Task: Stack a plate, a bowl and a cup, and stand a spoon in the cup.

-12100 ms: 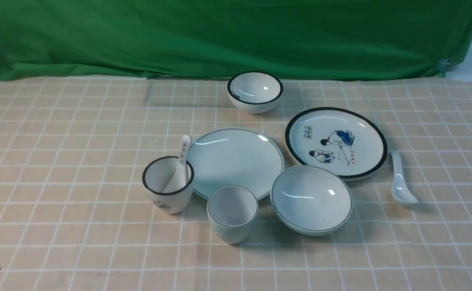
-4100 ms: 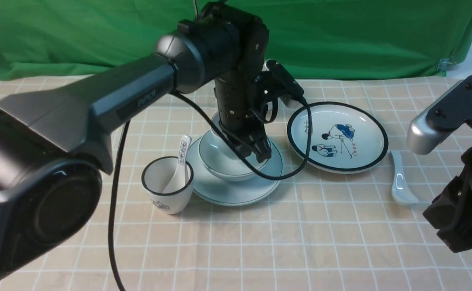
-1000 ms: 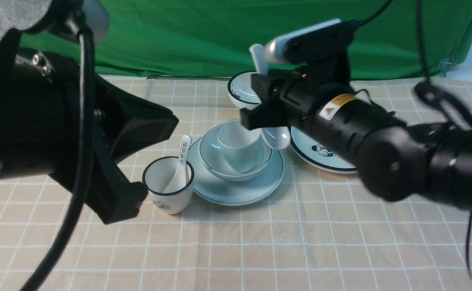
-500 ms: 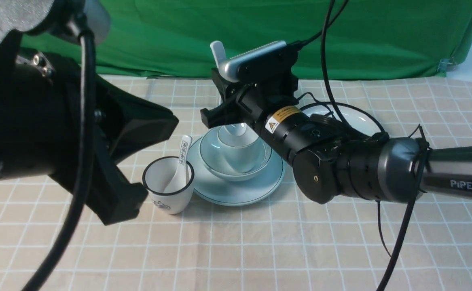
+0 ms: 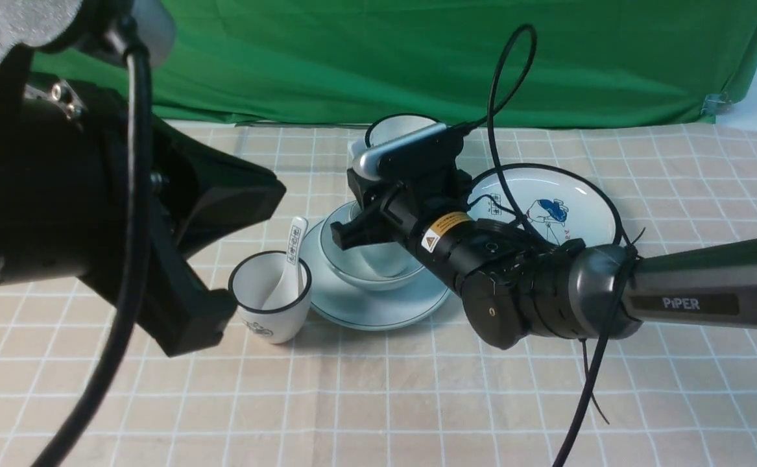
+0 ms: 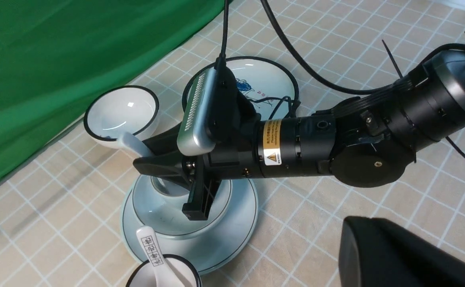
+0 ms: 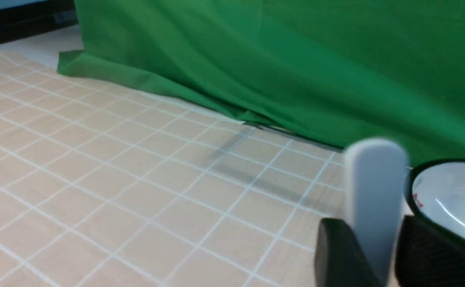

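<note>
The pale plate point(image 5: 365, 311) carries the bowl point(image 5: 360, 280), and the cup point(image 5: 384, 259) stands in the bowl, mostly hidden by my right gripper point(image 5: 352, 207). The spoon's handle point(image 7: 375, 187) rises upright between that gripper's fingers, with a thin gap showing at one side; its scoop end is hidden down in the cup. In the left wrist view the spoon point(image 6: 134, 144) leans out past the right gripper point(image 6: 162, 189) above the bowl point(image 6: 156, 211). My left gripper point(image 6: 350, 235) hangs shut and holds nothing, off to the side of the stack.
A black-rimmed cup point(image 5: 269, 295) with a printed spoon point(image 5: 292, 250) stands just left of the plate. A black-rimmed bowl point(image 5: 394, 130) sits behind the stack, a cartoon plate point(image 5: 547, 207) to its right. My left arm point(image 5: 93, 214) looms at the near left. Green cloth backs the table.
My right gripper has come down over the stack, lowering the spoon into the cup. Its jaws have loosened around the handle. The left arm has moved up and to the side.
</note>
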